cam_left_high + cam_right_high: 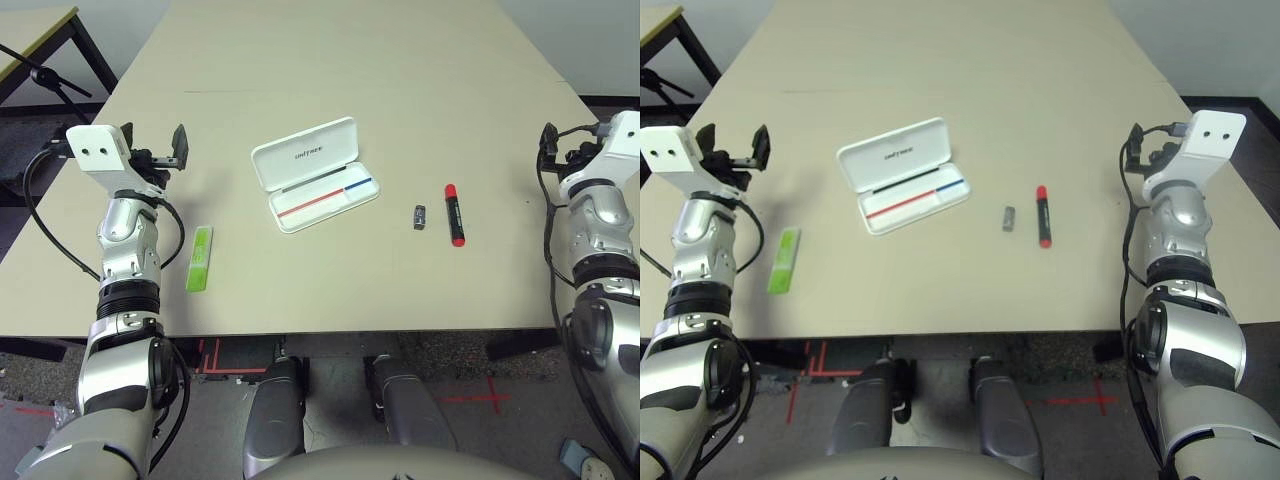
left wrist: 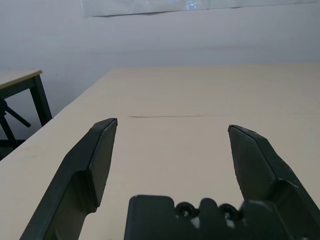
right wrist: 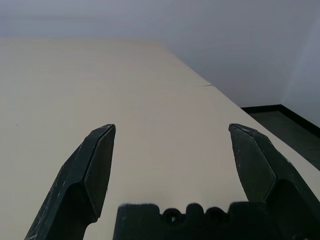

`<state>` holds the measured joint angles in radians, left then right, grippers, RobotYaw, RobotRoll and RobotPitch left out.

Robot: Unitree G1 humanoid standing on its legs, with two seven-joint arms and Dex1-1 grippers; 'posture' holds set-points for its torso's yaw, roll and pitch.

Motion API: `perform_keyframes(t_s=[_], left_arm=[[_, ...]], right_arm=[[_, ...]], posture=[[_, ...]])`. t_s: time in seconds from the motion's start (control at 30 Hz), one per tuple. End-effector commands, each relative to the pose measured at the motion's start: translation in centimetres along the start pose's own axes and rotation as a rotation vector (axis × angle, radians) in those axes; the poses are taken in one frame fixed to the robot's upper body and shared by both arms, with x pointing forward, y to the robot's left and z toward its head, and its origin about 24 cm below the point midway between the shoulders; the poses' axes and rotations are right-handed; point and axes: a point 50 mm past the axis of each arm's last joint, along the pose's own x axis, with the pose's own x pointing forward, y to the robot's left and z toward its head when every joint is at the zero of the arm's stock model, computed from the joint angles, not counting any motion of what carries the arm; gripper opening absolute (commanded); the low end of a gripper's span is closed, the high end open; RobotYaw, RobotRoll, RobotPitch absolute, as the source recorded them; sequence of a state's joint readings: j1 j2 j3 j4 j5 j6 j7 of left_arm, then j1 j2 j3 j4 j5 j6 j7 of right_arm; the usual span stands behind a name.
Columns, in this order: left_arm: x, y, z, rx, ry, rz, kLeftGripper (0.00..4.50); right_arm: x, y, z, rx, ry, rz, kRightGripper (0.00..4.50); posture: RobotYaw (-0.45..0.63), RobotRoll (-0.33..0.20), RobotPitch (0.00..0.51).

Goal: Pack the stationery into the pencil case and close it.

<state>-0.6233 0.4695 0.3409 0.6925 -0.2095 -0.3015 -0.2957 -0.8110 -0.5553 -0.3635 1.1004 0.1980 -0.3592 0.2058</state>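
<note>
The white pencil case (image 1: pixel 316 172) lies open at the table's middle, its lettered lid folded back. A thin red-and-blue strip shows in its base. To its left, near the front edge, lies the lime-green highlighter (image 1: pixel 200 258). The tiny dark grey block (image 1: pixel 420 217) and the black marker with a red cap (image 1: pixel 454 214) lie to the case's right. My left gripper (image 1: pixel 155 142) hangs open and empty above the table's left side, behind the highlighter. My right gripper (image 1: pixel 1145 145) hangs open and empty at the right edge, well right of the marker. Bare tabletop shows between the fingers (image 2: pixel 95 155) (image 3: pixel 95 160) in both wrist views.
The beige table (image 1: pixel 380 70) stretches far back with free room behind the case. A second table (image 1: pixel 35 30) and a black stand (image 1: pixel 45 75) are off the left edge. Black cables loop beside both forearms.
</note>
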Motion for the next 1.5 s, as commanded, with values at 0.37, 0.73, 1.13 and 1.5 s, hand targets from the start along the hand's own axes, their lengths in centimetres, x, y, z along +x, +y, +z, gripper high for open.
perform_keyframes(t_s=[0.37, 0.73, 1.13, 1.5], left_arm=[[-0.3, -0.1, 0.0, -0.009, 0.001, -0.010, 4.49], [-1.5, 0.4, 1.8, -0.024, -0.001, -0.140, 4.49], [-3.7, -4.0, 4.4, 0.012, 0.080, -0.613, 4.49], [-5.8, -9.2, 3.8, 0.018, 0.247, -0.950, 4.49]], right_arm=[[0.0, -0.1, 0.3, -0.001, -0.002, 0.046, 4.50], [-0.2, 3.0, 1.3, -0.062, 0.046, 0.493, 4.50], [-2.8, 7.1, 1.7, -0.148, 0.170, 1.034, 4.50], [-4.2, 8.5, 1.0, -0.181, 0.261, 1.212, 4.50]], posture=[[-0.08, 0.000, 0.171], [-0.07, 0.000, 0.151], [-0.02, 0.000, 0.137], [-0.01, 0.000, 0.127]])
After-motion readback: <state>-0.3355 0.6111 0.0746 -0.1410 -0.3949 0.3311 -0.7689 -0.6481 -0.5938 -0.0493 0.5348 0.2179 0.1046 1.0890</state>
